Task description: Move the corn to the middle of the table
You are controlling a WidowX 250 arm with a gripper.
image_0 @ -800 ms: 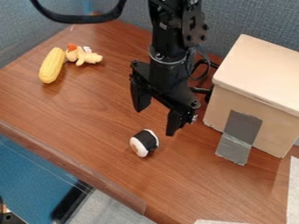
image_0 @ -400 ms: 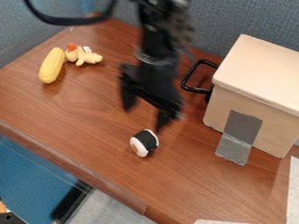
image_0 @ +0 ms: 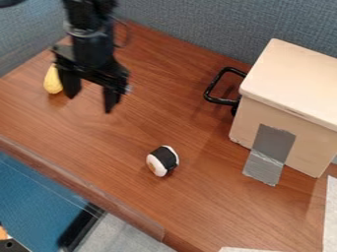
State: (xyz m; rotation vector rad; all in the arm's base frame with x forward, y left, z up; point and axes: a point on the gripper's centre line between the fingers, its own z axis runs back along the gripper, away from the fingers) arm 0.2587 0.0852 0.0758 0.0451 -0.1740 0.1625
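Note:
The black gripper [image_0: 91,102] hangs over the upper left of the table [image_0: 125,133], its two fingers spread apart with nothing visible between them. Just to its left, the lower end of the yellow corn [image_0: 52,82] lies on the wood; the rest of the corn is hidden behind the gripper and arm.
A white and black sushi toy [image_0: 162,161] lies near the table's centre. At the right stands a beige box [image_0: 289,106] with grey tape and a black handle [image_0: 219,85]. The table's front edge [image_0: 79,189] runs along the lower left.
The arm and gripper have moved left across the table, from above the sushi toy to beside the corn. They now cover the small plush toy and the corn's upper part.

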